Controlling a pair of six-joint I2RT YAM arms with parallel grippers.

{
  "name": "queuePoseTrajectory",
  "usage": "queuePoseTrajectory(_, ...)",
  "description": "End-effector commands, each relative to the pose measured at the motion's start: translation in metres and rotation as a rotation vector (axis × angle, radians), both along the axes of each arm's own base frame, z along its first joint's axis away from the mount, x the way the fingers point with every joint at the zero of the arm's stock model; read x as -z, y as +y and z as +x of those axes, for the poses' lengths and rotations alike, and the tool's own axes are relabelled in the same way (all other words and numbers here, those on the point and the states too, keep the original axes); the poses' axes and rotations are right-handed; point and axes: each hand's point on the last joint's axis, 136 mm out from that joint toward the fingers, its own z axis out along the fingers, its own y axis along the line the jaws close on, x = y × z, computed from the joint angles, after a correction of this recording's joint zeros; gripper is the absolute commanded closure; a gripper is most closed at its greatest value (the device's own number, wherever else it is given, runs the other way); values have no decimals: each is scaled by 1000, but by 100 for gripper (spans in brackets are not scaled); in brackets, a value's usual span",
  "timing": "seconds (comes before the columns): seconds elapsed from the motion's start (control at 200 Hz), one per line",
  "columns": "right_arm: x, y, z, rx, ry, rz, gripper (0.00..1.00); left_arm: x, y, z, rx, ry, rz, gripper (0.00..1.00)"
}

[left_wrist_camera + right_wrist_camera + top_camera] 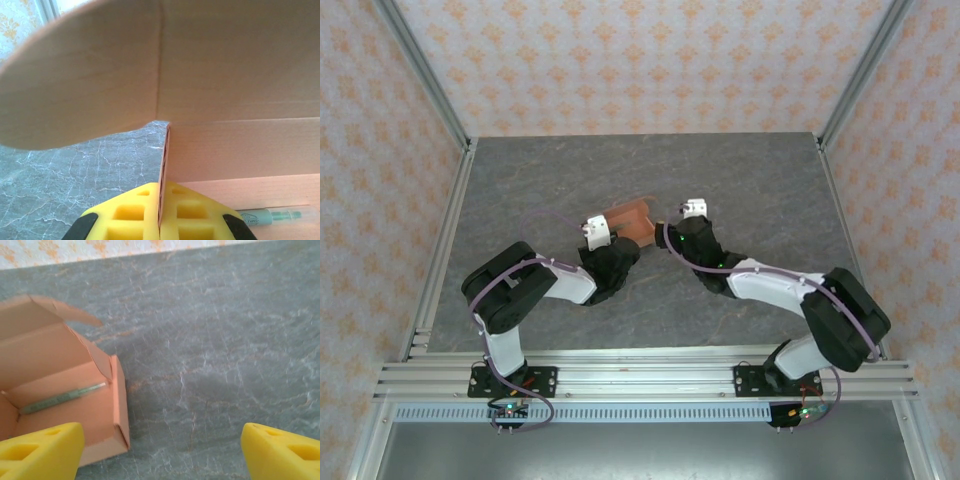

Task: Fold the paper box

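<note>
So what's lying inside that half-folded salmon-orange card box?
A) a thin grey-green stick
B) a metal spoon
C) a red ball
A: a thin grey-green stick lies along the floor of the salmon-orange card box, against its back wall.

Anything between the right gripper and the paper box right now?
Nothing visible: the open right gripper sits just beside the paper box, bare table between its fingers. A thin pen lies inside the box; the left gripper is shut on one panel.
</note>
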Motion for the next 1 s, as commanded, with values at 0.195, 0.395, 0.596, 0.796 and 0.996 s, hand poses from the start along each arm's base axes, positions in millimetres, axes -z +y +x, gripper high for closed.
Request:
queuePoseTrajectory(0.195, -62, 15, 41, -98, 115, 68, 18, 7, -1, -3, 4, 10, 72, 100)
queuePoseTrajectory(0.395, -63, 49, 72, -165, 211, 64, 19, 7, -2, -3, 8, 12, 77, 100)
queuePoseTrajectory(0.596, -36, 75, 88, -206, 302, 1, 20, 5, -5, -2, 12, 10, 77, 100)
queuePoseTrajectory(0.796, -12, 72, 81, -207, 347, -63, 21, 4, -4, -3, 9, 10, 80, 100)
queuePoseTrajectory(0.996, -3, 67, 74, -204, 363, -69, 21, 5, -5, -4, 11, 11, 84, 100)
